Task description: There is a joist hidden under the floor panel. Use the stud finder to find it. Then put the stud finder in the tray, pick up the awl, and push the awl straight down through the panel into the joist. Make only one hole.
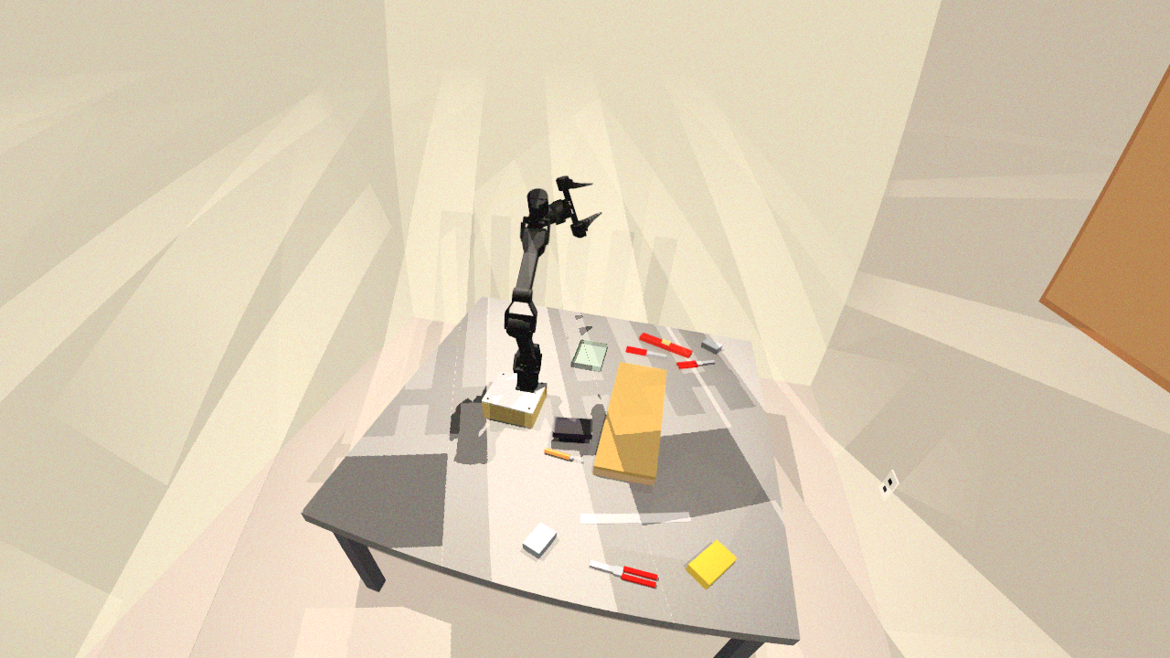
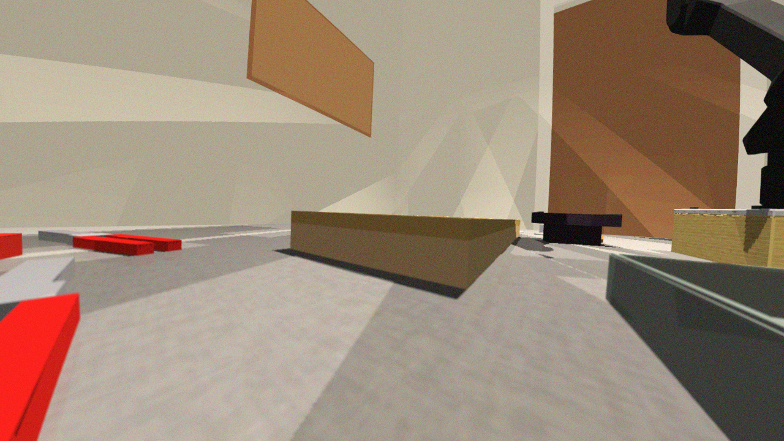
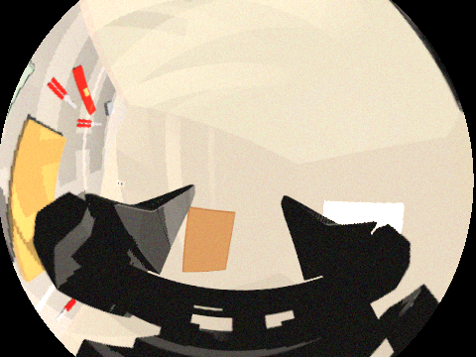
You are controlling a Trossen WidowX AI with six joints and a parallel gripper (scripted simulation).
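Black gripper [image 1: 590, 200] [image 3: 240, 194], fingers spread, nothing between them.
The black stud finder [image 1: 571, 429] [image 2: 574, 227] sits on the table [image 1: 506, 491] [image 2: 274, 351], well below the gripper, beside the orange-handled awl [image 1: 559, 454].

The long panel [image 1: 633, 421] [image 2: 378, 236] [image 3: 37, 178] looks like smooth, matt wood. The arm's base block [image 1: 511, 410] [image 2: 718, 236] shows wood grain on its sides. The tray [image 1: 589, 355] [image 2: 685, 329] seems of greenish glass or clear plastic, with glossy rim. The gripper [image 1: 596, 199] [image 3: 240, 194] has dark, matt fingers, perhaps plastic; the wrist view is too grainy for certainty.
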